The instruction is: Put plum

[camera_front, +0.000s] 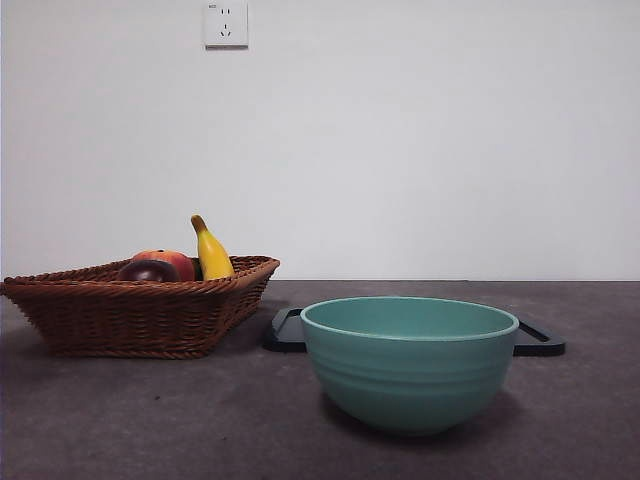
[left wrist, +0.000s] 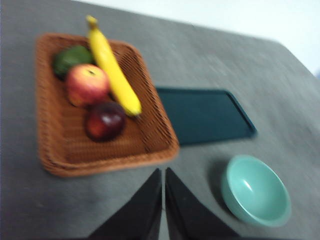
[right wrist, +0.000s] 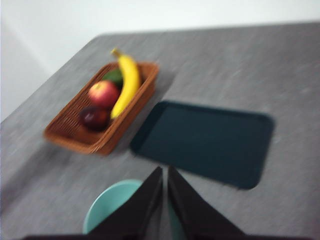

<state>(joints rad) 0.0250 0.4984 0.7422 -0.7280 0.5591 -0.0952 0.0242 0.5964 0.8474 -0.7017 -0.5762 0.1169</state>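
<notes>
The dark maroon plum (left wrist: 105,120) (right wrist: 94,117) (camera_front: 148,271) lies in the brown wicker basket (camera_front: 140,305) (left wrist: 55,125) (right wrist: 72,132), beside a red-orange apple (left wrist: 86,84) and a yellow banana (left wrist: 112,72). My left gripper (left wrist: 163,175) is shut and empty, high above the table well short of the basket. The right gripper (right wrist: 165,175) is shut too, raised short of the teal bowl (right wrist: 112,202), holding nothing. Neither arm shows in the front view.
A teal bowl (camera_front: 410,360) (left wrist: 256,190) stands in front of a flat dark tray (left wrist: 205,115) (right wrist: 205,140) (camera_front: 285,330). A green fruit (left wrist: 71,59) lies at the basket's far end. A wall with a socket (camera_front: 226,23) stands behind the table.
</notes>
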